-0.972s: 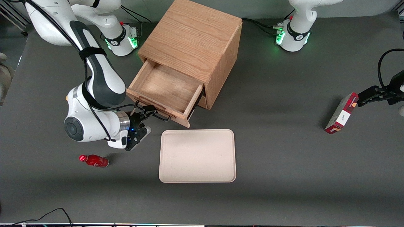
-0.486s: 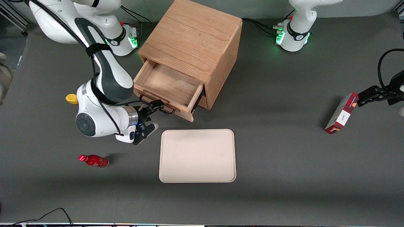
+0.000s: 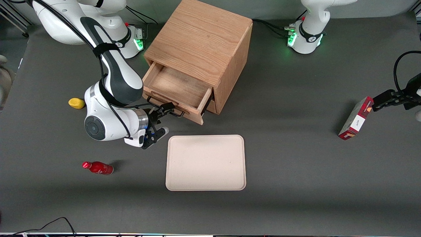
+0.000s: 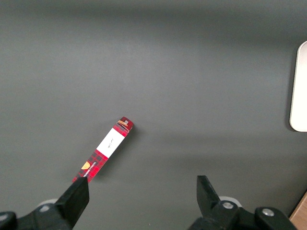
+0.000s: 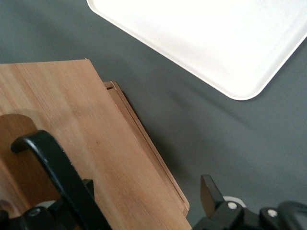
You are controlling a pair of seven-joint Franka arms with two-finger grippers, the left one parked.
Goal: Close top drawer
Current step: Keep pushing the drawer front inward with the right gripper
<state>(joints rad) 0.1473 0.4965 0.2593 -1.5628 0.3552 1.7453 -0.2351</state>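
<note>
One top drawer [image 3: 176, 87]: stood partly pulled out of the cabinet, its bare wooden floor showing from above; front panel turned toward the front camera and slanted toward the working arm's end of the tabletop.
Cabinet [image 3: 200, 36]: light oak, sat on the dark grey tabletop [image 3: 296, 164] farther from the front camera than the tray, set at an angle to the tabletop's edges.
Drawer handle [image 5: 53, 163]: black wire, fixed across the top drawer's front panel; ran close past one finger in the right wrist view.
Hand [image 3: 166, 110]: was at the top drawer's front panel, right by the black handle, well above the tabletop; fingers spread wide apart and clamped on nothing, with the wooden panel filling the space between them in the right wrist view.
Tray [image 3: 205, 163]: cream, rectangular with rounded corners, lay flat, nearer to the front camera than the drawer and apart from it; one corner showed in the right wrist view beside the drawer's front edge.
Red bottle [image 3: 97, 168]: lay on its side toward the working arm's end, nearer to the front camera than the hand.
Yellow object [image 3: 76, 103]: small and rounded, rested beside the working arm's wrist, well apart from the bottle.
Red box [image 3: 356, 118]: plaid-patterned with a white label, stood tilted toward the parked arm's end of the tabletop, well apart from the cabinet.
</note>
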